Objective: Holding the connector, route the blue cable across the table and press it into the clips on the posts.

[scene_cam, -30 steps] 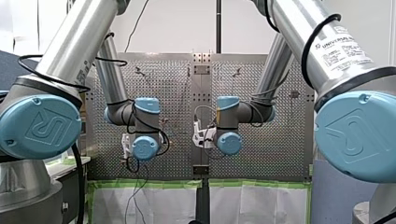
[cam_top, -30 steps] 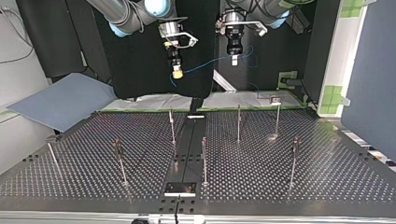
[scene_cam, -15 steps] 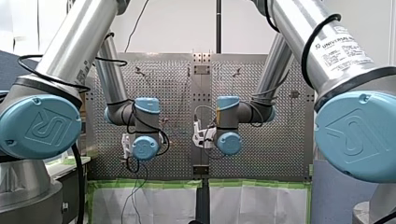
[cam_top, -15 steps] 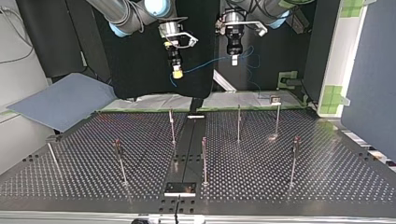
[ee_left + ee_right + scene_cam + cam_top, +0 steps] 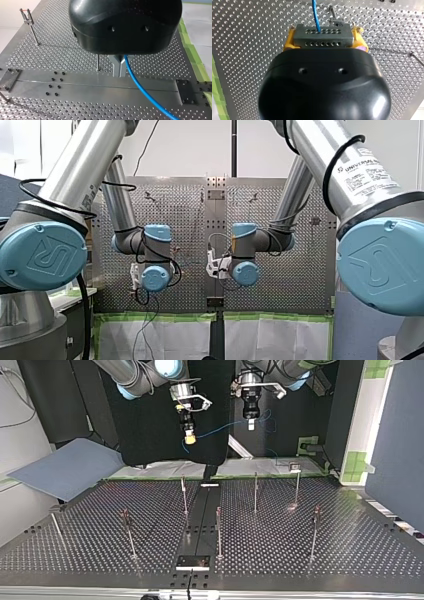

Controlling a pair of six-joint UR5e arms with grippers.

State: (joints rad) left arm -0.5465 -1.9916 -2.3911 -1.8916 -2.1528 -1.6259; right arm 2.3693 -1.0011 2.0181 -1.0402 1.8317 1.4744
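In the right wrist view my right gripper (image 5: 323, 33) is shut on a grey connector (image 5: 322, 41), held between yellow pads (image 5: 289, 41). The blue cable (image 5: 315, 15) leaves the connector's top. My left gripper (image 5: 119, 66) has its metal fingers shut on the blue cable (image 5: 143, 88), which trails away below it. Across the table, my right gripper (image 5: 189, 436) and my left gripper (image 5: 251, 423) hang high above the far edge. The cable (image 5: 225, 427) spans the gap between them. Several thin posts with clips, such as one (image 5: 184, 495) and another (image 5: 255, 491), stand on the perforated table (image 5: 350, 550).
A blue-grey sheet (image 5: 65, 467) lies off the table at the top view's left. A small black plate (image 5: 192, 561) sits at the table's near edge. White covers edged in green tape (image 5: 260, 466) lie beyond the far edge.
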